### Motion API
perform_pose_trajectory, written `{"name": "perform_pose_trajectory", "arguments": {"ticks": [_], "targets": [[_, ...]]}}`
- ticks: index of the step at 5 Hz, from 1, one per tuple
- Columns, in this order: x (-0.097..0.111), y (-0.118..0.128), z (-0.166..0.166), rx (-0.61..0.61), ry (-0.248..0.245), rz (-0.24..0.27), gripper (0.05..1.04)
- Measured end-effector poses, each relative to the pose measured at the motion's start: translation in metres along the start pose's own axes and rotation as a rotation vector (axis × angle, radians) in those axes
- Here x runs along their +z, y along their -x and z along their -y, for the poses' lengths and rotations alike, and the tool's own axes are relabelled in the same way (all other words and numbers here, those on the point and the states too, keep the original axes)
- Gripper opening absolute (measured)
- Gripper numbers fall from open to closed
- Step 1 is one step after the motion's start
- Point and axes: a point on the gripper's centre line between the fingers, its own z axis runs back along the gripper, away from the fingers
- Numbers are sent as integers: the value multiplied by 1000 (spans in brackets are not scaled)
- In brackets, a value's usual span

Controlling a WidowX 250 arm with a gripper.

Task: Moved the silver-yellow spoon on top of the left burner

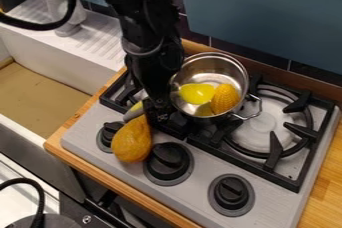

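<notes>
Placing seems in hand: left of the pot point(233, 70), the jaws hang beside the likely spoon point(135, 110), opening and grip unclear; next, settle it on the burner point(138, 95).

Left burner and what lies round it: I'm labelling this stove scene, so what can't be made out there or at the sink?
In the camera view:
- Left burner: mostly hidden by the arm and the pot.
- Grey-and-yellow piece: partly behind the arm and the pear-shaped thing; its full shape is unclear.
- Leftmost knob: partly covered by the pear-shaped thing.
- Sink: cut off by the left edge.
</notes>
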Motion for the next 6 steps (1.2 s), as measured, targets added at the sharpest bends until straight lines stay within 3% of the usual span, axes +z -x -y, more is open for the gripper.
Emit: {"name": "perform_pose_trajectory", "arguments": {"ticks": [1,3,4,5,6], "targets": [[-4,-3,1,11,-1,0,946],[-9,-11,0,-4,-2,0,381],[-9,-10,-1,14,9,-2,243],[-5,-7,-3,27,34,-16,240],[11,-2,-13,85,34,2,240]]}}
